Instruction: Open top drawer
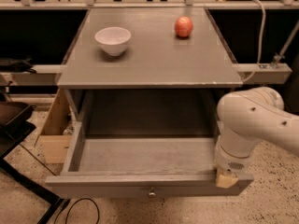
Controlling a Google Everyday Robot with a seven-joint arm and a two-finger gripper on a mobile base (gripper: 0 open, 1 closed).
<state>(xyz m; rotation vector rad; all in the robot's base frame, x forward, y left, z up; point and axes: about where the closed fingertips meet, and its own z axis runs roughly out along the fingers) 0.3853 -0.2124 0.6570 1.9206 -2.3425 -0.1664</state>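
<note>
The top drawer is a deep grey box pulled far out from under the grey cabinet top. Its front panel runs along the bottom of the camera view, with a small round metal knob near its middle. The inside of the drawer shows nothing in it. My white arm comes in from the right and bends down over the drawer's front right corner. My gripper sits at that corner, against the top edge of the front panel. Only a tan tip of it shows below the white wrist.
A white bowl and a red apple stand on the cabinet top. A cardboard box stands at the left of the cabinet. A black frame and a cable lie on the speckled floor at the left.
</note>
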